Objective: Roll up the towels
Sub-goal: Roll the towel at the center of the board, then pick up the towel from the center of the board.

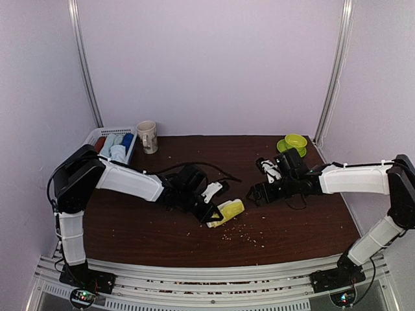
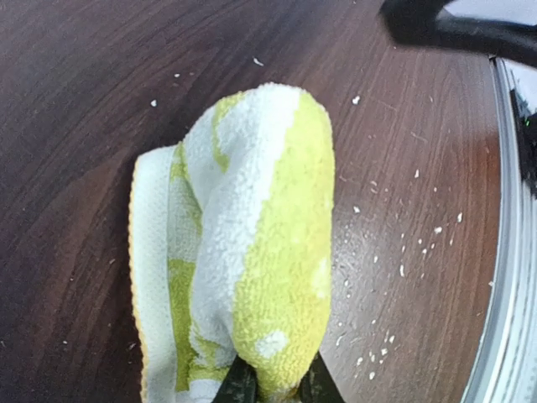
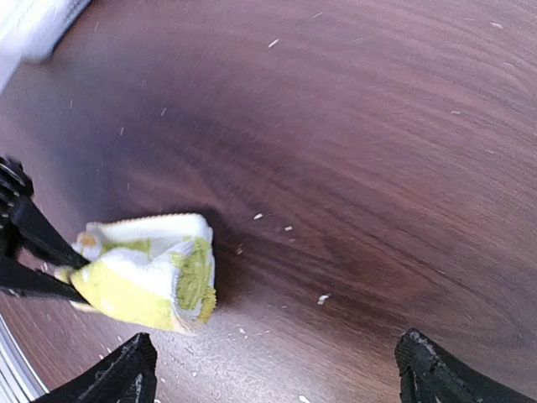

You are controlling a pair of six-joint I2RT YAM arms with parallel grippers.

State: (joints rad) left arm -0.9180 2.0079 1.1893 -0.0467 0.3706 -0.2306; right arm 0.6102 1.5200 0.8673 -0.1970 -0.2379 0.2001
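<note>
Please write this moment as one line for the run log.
left gripper: shut on yellow-green towel | right gripper: open, apart from towel | towel: loosely rolled

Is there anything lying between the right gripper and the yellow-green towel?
Nothing but bare tabletop with scattered pale crumbs lies between the right gripper and the yellow-green towel, clearest in the right wrist view.

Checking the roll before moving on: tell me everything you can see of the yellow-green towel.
The yellow-green towel is soft terry cloth, yellow-green with white patches, rolled into a short fat bundle with layered edges showing at one end. It seems to rest on the dark wooden table among pale crumbs. The left gripper pinches its other end.
</note>
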